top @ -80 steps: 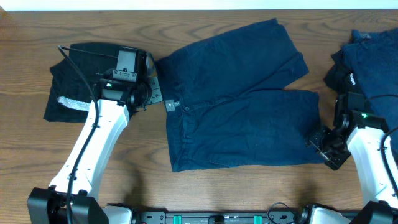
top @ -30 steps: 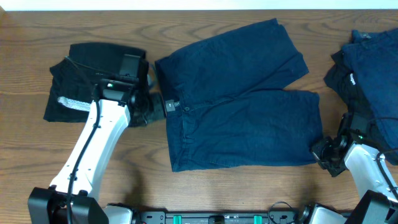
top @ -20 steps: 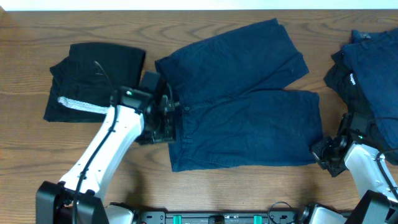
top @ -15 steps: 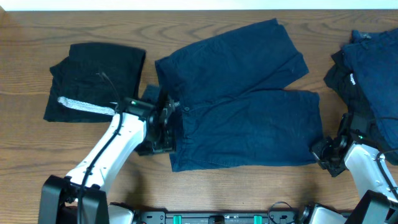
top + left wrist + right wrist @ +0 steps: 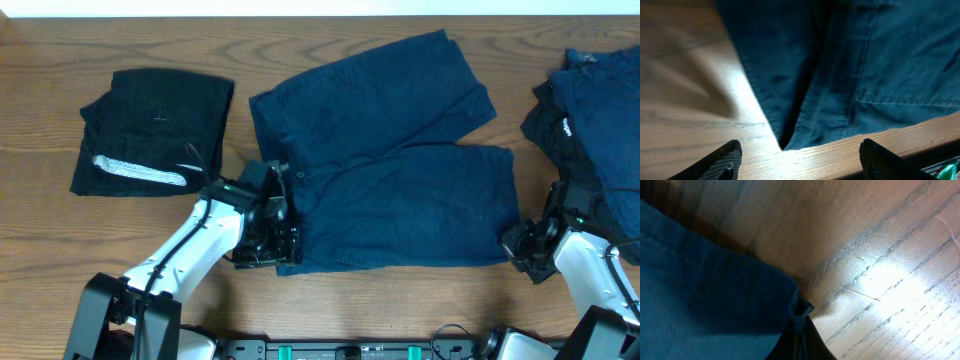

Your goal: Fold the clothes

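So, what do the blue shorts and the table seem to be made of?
The blue shorts: probably woven cotton twill, matte; stitched seams and soft creases show. The table: wood or wood-look laminate, slightly glossy; grain lines and a light glare in the wrist views.

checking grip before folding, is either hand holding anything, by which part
Right hand pinches the navy shorts by a leg-hem corner; left hand open, holding nothing.
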